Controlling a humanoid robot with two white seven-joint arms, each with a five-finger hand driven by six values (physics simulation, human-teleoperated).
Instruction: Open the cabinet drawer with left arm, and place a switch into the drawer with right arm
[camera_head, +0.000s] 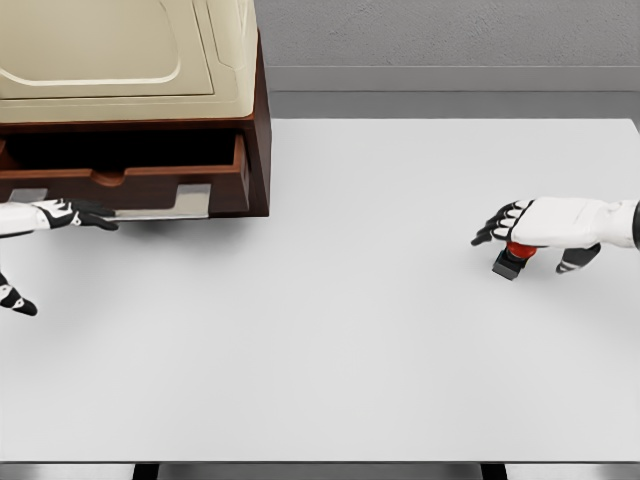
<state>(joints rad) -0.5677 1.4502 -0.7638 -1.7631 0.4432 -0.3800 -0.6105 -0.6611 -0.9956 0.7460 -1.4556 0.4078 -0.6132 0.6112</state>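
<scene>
The brown wooden cabinet (258, 150) stands at the table's back left. Its drawer (150, 183) is pulled out a little, showing a dark gap behind the front panel. My left hand (88, 217) comes in from the left edge, just below the drawer front, with its fingers stretched flat and holding nothing. The switch (511, 259), a small red and black part, lies on the table at the right. My right hand (500, 228) hovers directly over it, palm down. Its fingers are spread forward and its thumb is out to the side, not closed around the switch.
A cream-coloured appliance (110, 50) sits on top of the cabinet. A silver strip (165, 207) runs under the drawer front. The white table (330, 330) stretches between the cabinet and the switch, with a grey wall behind.
</scene>
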